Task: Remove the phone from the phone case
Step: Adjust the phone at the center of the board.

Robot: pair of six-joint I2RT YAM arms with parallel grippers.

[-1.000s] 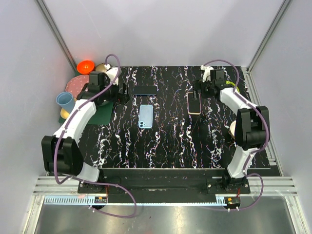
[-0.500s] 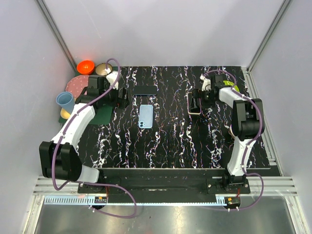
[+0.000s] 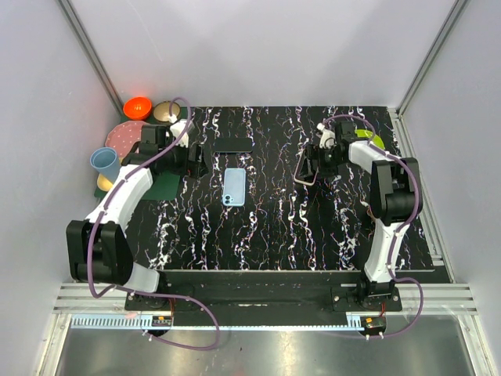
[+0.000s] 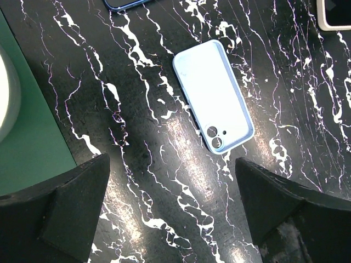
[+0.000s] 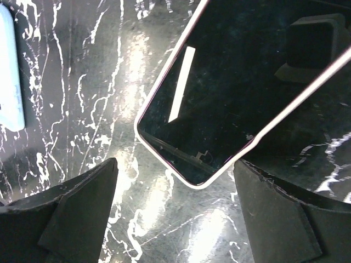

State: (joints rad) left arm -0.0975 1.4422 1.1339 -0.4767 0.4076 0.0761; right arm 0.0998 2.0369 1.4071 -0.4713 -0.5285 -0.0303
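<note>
A phone with a dark screen in a pinkish-white case (image 3: 306,168) lies askew on the black marble table, right of centre. In the right wrist view, the cased phone (image 5: 230,82) has its near corner just ahead of my open right gripper (image 5: 175,219), between the fingers but not gripped. My right gripper (image 3: 315,159) sits over it. My left gripper (image 3: 198,157) is open and empty at the back left; in its wrist view a light blue phone case lies just ahead between the fingers.
A light blue phone case (image 3: 234,186) lies flat mid-table, also seen in the left wrist view (image 4: 213,95). A bare dark phone (image 3: 233,144) lies behind it. A green mat (image 4: 33,137), cups, bowls and plates (image 3: 125,137) crowd the left back corner.
My right gripper has swung left and lower over the pink-cased phone, which now lies askew instead of straight. My left gripper has shifted slightly toward the front.
</note>
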